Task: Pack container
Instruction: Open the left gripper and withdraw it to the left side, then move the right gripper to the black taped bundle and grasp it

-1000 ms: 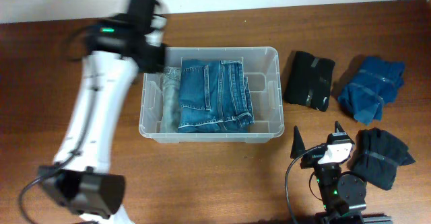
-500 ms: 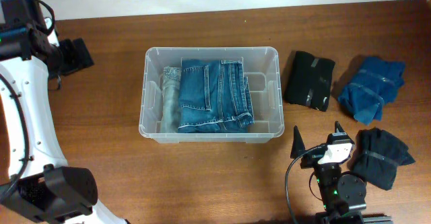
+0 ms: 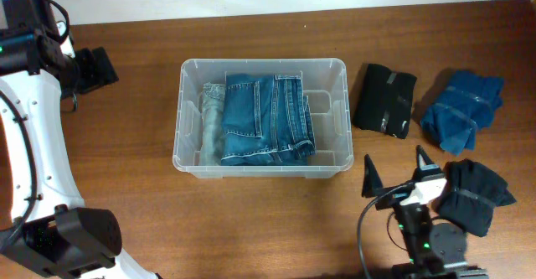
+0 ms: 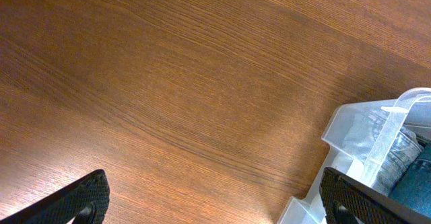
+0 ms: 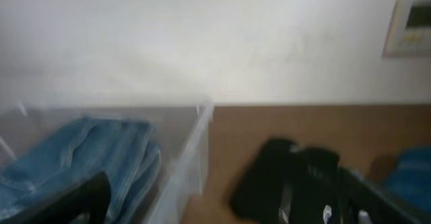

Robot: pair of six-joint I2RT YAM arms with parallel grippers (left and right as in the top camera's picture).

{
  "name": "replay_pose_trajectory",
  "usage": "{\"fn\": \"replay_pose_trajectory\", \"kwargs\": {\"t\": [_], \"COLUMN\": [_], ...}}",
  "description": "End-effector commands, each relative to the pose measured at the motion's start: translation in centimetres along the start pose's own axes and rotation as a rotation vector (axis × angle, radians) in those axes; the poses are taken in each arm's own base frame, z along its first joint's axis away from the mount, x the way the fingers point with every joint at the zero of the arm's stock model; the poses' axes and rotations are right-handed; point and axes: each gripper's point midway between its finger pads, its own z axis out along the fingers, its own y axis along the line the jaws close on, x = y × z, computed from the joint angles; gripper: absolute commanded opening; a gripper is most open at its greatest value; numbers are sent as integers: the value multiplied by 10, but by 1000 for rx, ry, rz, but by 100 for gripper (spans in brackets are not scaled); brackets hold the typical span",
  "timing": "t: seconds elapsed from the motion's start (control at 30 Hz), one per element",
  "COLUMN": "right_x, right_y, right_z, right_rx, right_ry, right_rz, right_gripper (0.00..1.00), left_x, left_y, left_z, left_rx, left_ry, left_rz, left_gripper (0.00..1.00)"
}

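The container [image 3: 260, 62] sits in the middle of the table [image 3: 251, 229]. Blue jeans [image 3: 266, 118] lie flat inside so they take little room, with a pale pair [image 3: 210, 120] at their nine o'clock side. The tub's three o'clock end has bare room.

The left gripper [image 3: 92, 68] hangs at ten o'clock, fingers wide apart, empty, well away from the rim. The right gripper [image 3: 396, 168], at five o'clock, is spread wide and empty too. A black roll [image 3: 476, 195] lies just beside it, probably next.

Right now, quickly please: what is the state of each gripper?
Left gripper: open, holding nothing.
Right gripper: open, holding nothing.
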Motion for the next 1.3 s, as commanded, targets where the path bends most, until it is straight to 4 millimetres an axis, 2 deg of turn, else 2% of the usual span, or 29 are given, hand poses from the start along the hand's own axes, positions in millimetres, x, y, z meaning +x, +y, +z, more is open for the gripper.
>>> {"fn": "replay_pose_trajectory", "kwargs": {"t": [0.0, 0.03, 0.07, 0.13, 0.2, 0.23, 0.3, 0.37, 0.43, 0.5, 0.63, 0.73, 0.8, 0.87, 0.9, 0.93, 0.97, 1.0, 1.2, 1.27], "right_x": [-84, -93, -111, -129, -142, -150, -153, -155, -152, -145, -118, -101, -93, -83, -76, -69, -57, -38, 30, 51], "right_y": [-9, -11, -13, -12, -12, -13, -15, -25, -30, -36, -46, -50, -60, -78, -87, -93, -98, -101, -118, -122], "right_z": [-14, -14, -9, 4, 23, 40, 57, 82, 97, 104, 122, 126, 128, 130, 131, 132, 134, 139, 155, 157], "right_rx": [83, 102, 122, 125, 130, 137, 144, 179, 197, 229, 269, 276, 303, 349, 368, 373, 362, 335, 335, 354], "right_ry": [-73, -59, -15, 53, 139, 221, 309, 475, 588, 665, 780, 840, 861, 892, 912, 934, 969, 1021, 1184, 1225], "right_rz": [19, 20, 21, 21, 20, 5, -11, -8, -6, -14, -27, -26, -15, 11, 26, 44, 76, 122, 186, 257], "right_gripper": [98, 99, 99, 99, 99, 99, 98, 99, 98, 98, 98, 98, 99, 99, 97, 89, 82, 80, 82, 84], "left_x": [-2, -2, -2, -2, -2, -2, -2, -2, -2, -2, -2, -2, -2, -2, -2, -2, -2, -2, -2, -2], "left_y": [-2, -2, -2, -2, -2, -2, -2, -2, -2, -2, -2, -2, -2, -2, -2, -2, -2, -2, -2, -2], "left_z": [-5, -5, -5, -5, -5, -5, -5, -5, -5, -5, -5, -5, -5, -5, -5, -5, -5, -5, -5, -5], "left_rx": [16, 16, 15, 16, 16, 16, 15, 15, 15, 16, 16, 15, 16, 15, 16, 15, 15, 16, 16, 15], "left_ry": [-13, -13, -13, -13, -13, -13, -13, -13, -14, -13, -13, -13, -13, -13, -13, -13, -13, -13, -13, -13], "left_rz": [-7, -7, -8, -7, -7, -7, -8, -8, -8, -7, -7, -8, -7, -8, -7, -8, -8, -7, -7, -8], "left_gripper": [99, 99, 99, 99, 99, 99, 99, 100, 99, 100, 99, 99, 99, 99, 99, 99, 99, 99, 99, 100]}}
